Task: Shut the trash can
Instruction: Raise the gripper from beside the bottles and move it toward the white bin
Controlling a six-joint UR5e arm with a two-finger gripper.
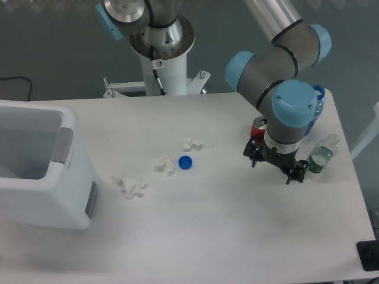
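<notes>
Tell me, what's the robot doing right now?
Gripper open, empty, far right. Trash can open, far left. Crumpled tissues and blue cap lie between.

The white trash can (44, 171) stands at the table's (237, 236) left edge, its top open and its grey tab (61, 144) on the right rim. Three crumpled tissues (129, 185) and a blue bottle cap (185, 162) lie mid-table. At the right, the gripper (276, 167) hangs above the surface, fingers apart, beside a red can (259, 126) and a clear bottle (322, 155) holding green liquid.
</notes>
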